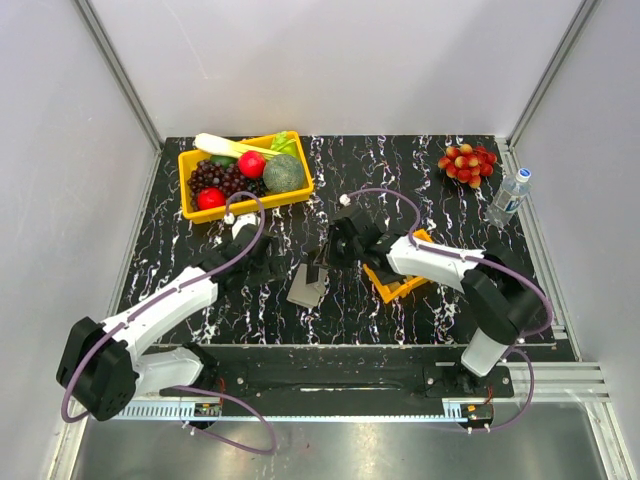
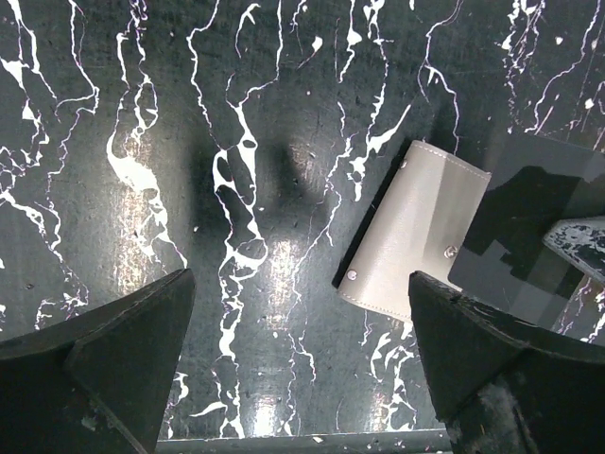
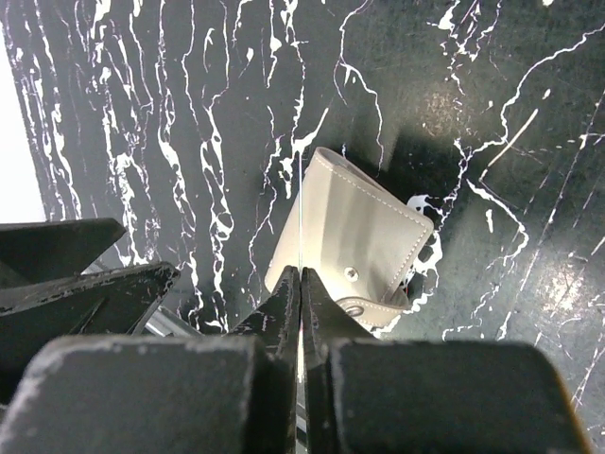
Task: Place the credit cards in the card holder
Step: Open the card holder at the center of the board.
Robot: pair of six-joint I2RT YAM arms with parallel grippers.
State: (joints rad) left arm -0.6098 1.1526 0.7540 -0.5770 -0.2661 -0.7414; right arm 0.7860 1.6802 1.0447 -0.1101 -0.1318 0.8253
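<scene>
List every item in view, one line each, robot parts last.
card holder: one, taupe-grey, table centre, between the grippers
credit card: one seen, dark, held over the card holder
tray: one, orange, beneath the right arm
bin: one, yellow, far left, full of fruit and vegetables
fruit cluster: one, red and yellow, far right
water bottle: one, clear with blue cap, right edge
table: one, black with white marbling
left gripper: open, over bare table
right gripper: shut on the credit card

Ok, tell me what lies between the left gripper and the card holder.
Only bare marbled table, seen in the left wrist view, separates the open left gripper from the card holder.
</scene>
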